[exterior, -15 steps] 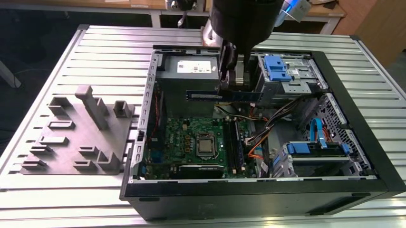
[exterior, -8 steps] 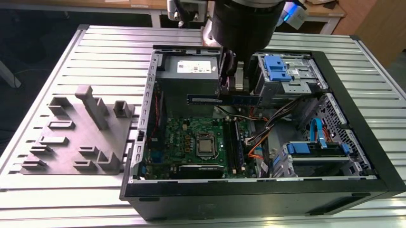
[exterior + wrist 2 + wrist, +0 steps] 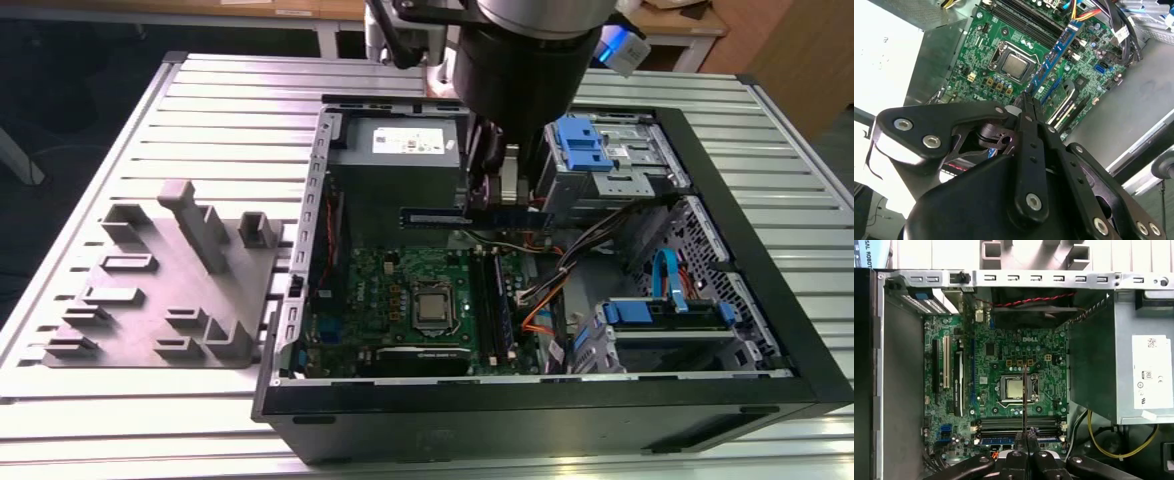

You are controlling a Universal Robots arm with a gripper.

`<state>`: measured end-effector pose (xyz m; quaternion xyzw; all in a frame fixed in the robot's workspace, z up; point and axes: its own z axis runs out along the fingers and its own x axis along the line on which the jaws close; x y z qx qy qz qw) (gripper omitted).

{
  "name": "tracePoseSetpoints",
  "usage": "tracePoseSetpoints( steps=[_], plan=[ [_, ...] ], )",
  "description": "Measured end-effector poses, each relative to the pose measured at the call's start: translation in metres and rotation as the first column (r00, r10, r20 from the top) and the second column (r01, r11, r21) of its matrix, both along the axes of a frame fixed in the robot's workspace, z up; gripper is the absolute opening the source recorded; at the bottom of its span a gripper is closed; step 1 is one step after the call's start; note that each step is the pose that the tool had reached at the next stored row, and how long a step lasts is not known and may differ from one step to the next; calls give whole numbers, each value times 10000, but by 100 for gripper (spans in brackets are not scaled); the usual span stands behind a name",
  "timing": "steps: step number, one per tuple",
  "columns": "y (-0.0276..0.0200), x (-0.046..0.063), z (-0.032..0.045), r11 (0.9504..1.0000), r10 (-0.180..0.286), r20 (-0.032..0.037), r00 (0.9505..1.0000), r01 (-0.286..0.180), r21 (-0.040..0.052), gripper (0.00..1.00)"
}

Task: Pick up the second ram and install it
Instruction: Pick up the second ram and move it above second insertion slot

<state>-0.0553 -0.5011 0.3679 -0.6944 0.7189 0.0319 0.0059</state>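
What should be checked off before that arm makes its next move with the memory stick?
1. Grip: the fingers are shut on the second ram: ok.
2. Clearance: the stick hangs above the motherboard, apart from it: ok.
3. Alignment with the memory slots: the stick looks crosswise to them: not ok.
4. Free slot: the black ones look empty: ok.
5. Slot latches open: cannot tell.

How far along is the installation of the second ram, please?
Done: the ram is picked up, with the gripper shut on it. In hand: the ram hangs above the motherboard. Left: seating it, since it is not yet in the slots.
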Motion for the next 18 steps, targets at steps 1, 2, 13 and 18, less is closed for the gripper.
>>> tracePoseSetpoints(
  steps=[1,2,13,18],
  plan=[
    [0,6,-14,10000,0,-5,10000,0,-1,8],
    [0,12,-28,10000,0,-8,10000,0,-1,8],
    [2,50,-187,10000,0,-68,10000,0,0,8],
    [4,66,-258,10000,0,-90,10000,0,0,8]
  ],
)
